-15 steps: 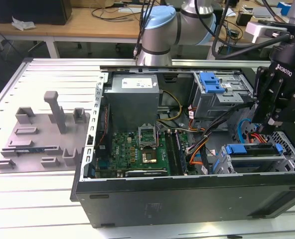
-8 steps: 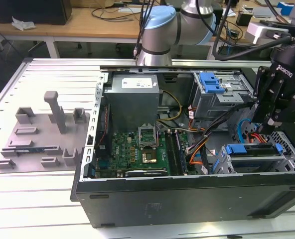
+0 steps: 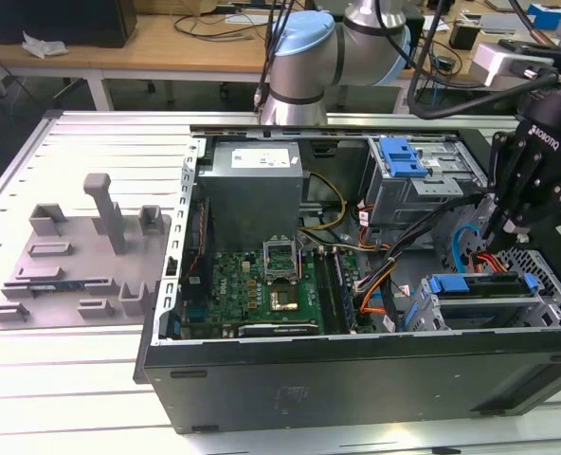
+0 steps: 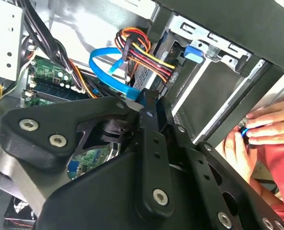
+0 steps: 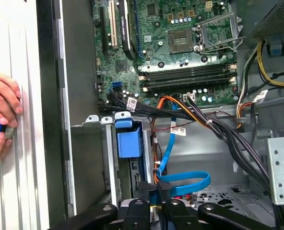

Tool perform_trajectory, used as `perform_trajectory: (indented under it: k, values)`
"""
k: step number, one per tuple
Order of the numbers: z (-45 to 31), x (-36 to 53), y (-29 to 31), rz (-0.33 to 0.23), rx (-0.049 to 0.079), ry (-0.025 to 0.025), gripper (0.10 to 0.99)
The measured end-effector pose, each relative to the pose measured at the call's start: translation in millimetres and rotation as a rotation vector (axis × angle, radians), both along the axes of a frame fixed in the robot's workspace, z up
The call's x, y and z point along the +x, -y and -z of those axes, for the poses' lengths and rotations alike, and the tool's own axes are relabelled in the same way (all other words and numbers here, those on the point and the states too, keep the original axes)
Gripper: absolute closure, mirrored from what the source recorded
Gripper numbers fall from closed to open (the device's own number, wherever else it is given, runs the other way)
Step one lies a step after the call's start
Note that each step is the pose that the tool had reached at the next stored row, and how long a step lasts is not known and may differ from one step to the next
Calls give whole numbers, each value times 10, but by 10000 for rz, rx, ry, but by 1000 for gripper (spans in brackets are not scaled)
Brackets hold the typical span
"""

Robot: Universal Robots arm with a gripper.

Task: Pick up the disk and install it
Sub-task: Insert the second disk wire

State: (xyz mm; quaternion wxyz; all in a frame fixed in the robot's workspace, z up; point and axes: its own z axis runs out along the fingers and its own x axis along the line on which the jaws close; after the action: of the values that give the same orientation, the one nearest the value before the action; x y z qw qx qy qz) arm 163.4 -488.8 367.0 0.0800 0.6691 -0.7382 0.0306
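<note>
Tool fingers partly closed, above the disk seated in its cage.

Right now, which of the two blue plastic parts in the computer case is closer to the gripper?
The lower blue carrier bracket in the front drive cage, just below the gripper. The other blue latch panel sits higher, on the upper bay beside the power supply.

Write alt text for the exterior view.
A black gripper hangs over the drive cage at the exterior view's right of an open computer case, where the disk sits in its blue bracket. A grey fixture plate lies beside the case.
</note>
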Motion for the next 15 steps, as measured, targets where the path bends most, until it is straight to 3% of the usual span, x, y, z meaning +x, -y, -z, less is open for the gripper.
perform_trajectory:
  k: [7, 10, 15]
  values:
    - [0, 22, 11, 62, 331, -7, 878]
    - [1, 28, 43, 72, 335, -39, 878]
    - [41, 25, 61, 143, 396, -41, 878]
